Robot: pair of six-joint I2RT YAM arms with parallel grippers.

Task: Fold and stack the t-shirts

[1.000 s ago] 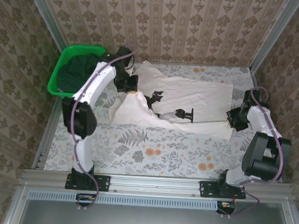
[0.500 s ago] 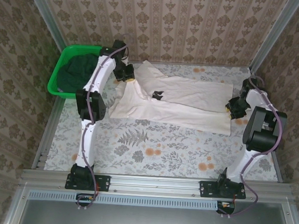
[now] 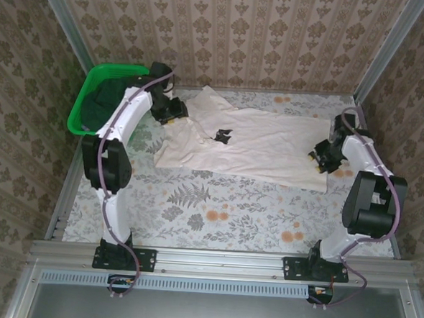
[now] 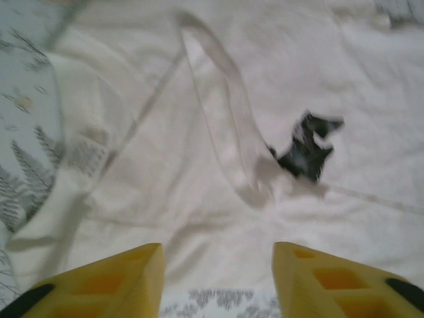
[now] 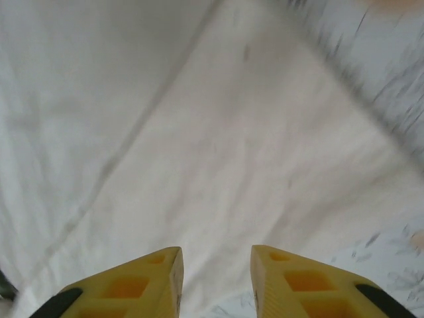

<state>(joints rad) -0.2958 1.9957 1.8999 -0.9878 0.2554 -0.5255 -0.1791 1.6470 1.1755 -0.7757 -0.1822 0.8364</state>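
The pale cream-pink t-shirt (image 3: pixel 270 144) lies spread across the back of the table, its small black chest mark (image 3: pixel 222 136) facing up. My left gripper (image 3: pixel 177 112) hovers over the shirt's left end, by the sleeve. In the left wrist view the left gripper (image 4: pixel 217 255) is open above the wrinkled cloth (image 4: pixel 199 165), with the black mark (image 4: pixel 306 149) ahead to the right. My right gripper (image 3: pixel 317 154) is over the shirt's right end. Seen from the right wrist, the right gripper (image 5: pixel 214 255) is open over smooth cloth (image 5: pixel 199 132). The dark green t-shirt (image 3: pixel 104 102) is bunched in the basket.
The bright green plastic basket (image 3: pixel 76 116) stands at the back left corner, close behind the left arm. Metal frame posts and wallpapered walls close in the table on three sides. The floral tablecloth (image 3: pixel 230 210) lies bare in front of the shirt.
Both grippers have opened and let go of the cream shirt, which now lies flatter. The left gripper moved back and left, and the right gripper moved back and inward over the hem.
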